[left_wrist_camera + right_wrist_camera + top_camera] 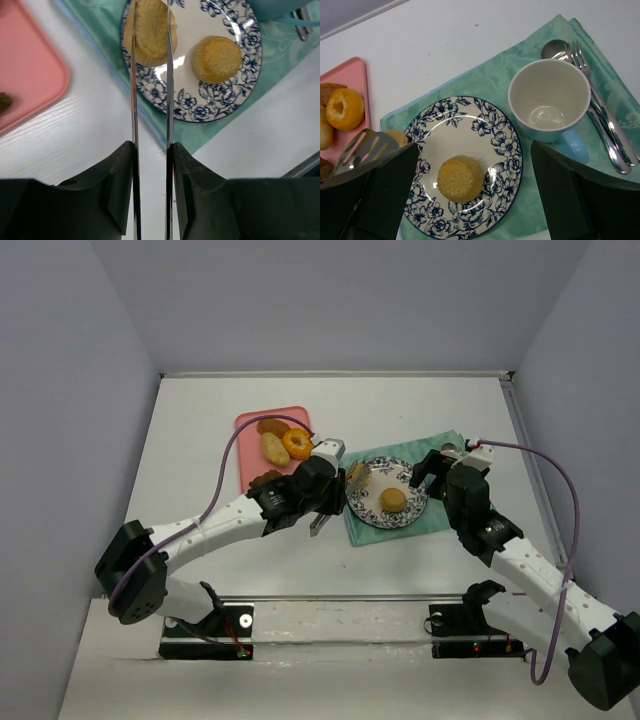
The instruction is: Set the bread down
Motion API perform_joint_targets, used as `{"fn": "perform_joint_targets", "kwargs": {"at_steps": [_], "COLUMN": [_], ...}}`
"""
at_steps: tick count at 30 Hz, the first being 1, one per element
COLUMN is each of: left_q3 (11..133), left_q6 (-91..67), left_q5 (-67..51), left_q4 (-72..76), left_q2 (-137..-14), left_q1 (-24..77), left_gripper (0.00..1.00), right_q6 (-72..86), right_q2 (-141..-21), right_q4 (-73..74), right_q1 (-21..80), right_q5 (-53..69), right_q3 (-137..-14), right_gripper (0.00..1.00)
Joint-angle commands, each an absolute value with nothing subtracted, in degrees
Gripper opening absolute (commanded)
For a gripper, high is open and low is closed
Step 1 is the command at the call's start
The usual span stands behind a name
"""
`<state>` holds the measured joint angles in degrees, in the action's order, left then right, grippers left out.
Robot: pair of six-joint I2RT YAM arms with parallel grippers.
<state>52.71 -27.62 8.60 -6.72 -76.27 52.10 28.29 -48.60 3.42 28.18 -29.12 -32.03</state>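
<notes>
My left gripper (328,490) is shut on metal tongs (134,90), and the tong blades pinch a yellow bread piece (150,32) over the left edge of the blue-flowered plate (200,107). The piece also shows in the top view (358,473) and in the right wrist view (396,136). A second round yellow bread (461,178) lies on the plate (465,125), near its front. My right gripper (474,150) is open and empty, hovering above the plate's right side (430,468).
A pink tray (250,425) at the left holds a doughnut (297,443) and other breads. The plate sits on a green cloth (440,445) with a light-blue cup (549,100), a spoon and a fork (605,125) at the right.
</notes>
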Motion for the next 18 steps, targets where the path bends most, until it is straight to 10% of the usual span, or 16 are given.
{"fn": "perform_joint_targets", "kwargs": {"at_steps": [1, 18], "left_q3": [58.1, 63.6], "left_q6": [-24.3, -23.1], "left_q5": [4.7, 6.7], "left_q4": [-1.4, -2.7], "left_q2": [-81.3, -86.1], "left_q1": [54.1, 55.0], "left_gripper": [0.42, 0.68], "right_q6": [28.6, 27.9], "right_q2": [-47.3, -46.9], "right_q4": [1.5, 1.5], "right_q1": [28.5, 28.5], "right_q5": [-30.4, -30.9], "right_q3": [-32.6, -32.4], "right_gripper": [1.0, 1.0]}}
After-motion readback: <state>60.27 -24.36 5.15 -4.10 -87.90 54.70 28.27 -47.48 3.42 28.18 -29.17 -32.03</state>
